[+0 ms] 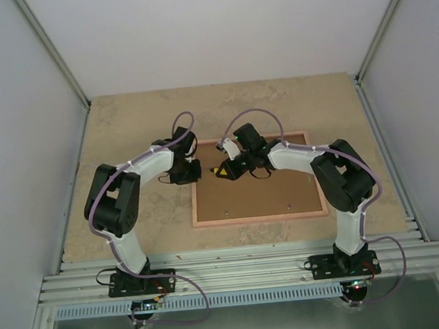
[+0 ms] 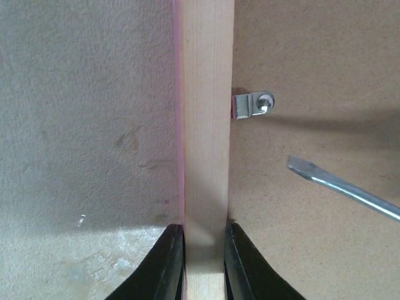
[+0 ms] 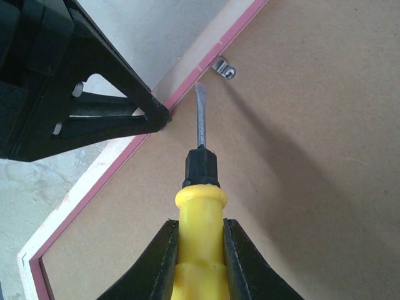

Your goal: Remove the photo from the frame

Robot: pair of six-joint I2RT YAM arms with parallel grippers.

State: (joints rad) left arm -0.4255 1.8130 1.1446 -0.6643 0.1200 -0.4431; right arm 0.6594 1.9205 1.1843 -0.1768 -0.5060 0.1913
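- One frame (image 1: 259,217) is lying face down in the middle of the table (image 1: 124,127), its pink edge showing around the brown backing board (image 1: 261,195) that is facing up.
- No view is showing the photo; the board is covering the frame's whole opening.
- The left gripper (image 2: 204,247) is clamping the frame's left rail, one black finger pressing on each side of the pale wood.
- The right gripper (image 3: 200,247) is grasping the yellow handle of a screwdriver (image 3: 200,187), fingers clenched on both sides.
- The screwdriver's flat blade is pointing toward a small metal clip (image 3: 225,69) at the rail's inner edge, with the tip near the clip but not touching it.
- Both arms are reaching in over the frame's far left part.
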